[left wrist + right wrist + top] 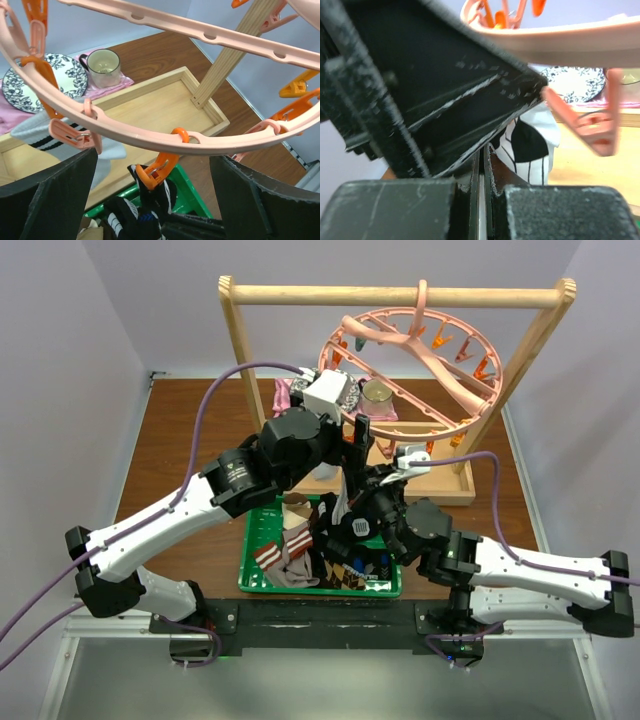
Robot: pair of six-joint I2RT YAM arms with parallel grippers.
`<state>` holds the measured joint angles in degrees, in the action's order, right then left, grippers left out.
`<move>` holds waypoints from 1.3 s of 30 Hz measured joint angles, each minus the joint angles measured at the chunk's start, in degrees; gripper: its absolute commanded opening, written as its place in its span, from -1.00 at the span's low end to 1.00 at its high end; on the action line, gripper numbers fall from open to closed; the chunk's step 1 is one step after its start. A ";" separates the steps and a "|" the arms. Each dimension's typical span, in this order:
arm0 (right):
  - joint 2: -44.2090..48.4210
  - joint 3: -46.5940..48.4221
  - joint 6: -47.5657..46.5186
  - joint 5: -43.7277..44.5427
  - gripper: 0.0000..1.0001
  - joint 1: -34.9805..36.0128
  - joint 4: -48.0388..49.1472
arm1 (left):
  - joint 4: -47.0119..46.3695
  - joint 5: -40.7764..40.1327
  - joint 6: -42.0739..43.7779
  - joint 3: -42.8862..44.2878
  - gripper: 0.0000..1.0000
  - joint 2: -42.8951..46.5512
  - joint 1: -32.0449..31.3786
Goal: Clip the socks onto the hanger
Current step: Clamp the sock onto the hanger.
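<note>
Our left fingers gape wide under the hanger, whose orange clip is empty; our right fingers are shut.

We see a light wooden rack standing on a brown table, with a shallow wooden tray as its base. Just beyond the tray, a mug sits beside a black-and-white patterned plate, both on a pink cloth. A green basket lies at the table's near edge.
</note>
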<state>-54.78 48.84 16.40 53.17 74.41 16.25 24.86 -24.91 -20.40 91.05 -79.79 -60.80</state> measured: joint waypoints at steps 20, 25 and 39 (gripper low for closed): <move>-4.20 7.93 2.64 -4.59 0.20 -0.22 -9.31 | -0.55 -2.25 1.64 -2.89 1.00 1.14 4.61; 2.75 8.22 4.42 -3.28 0.21 -0.20 -16.81 | -0.96 -2.62 2.14 -2.89 1.00 1.16 5.73; 13.16 11.58 5.11 5.60 0.22 -0.22 -31.06 | -1.62 -2.80 2.16 -3.96 1.00 2.51 8.94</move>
<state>-41.63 60.42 21.52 58.76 74.19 -14.81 23.24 -27.70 -18.24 87.09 -77.28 -51.86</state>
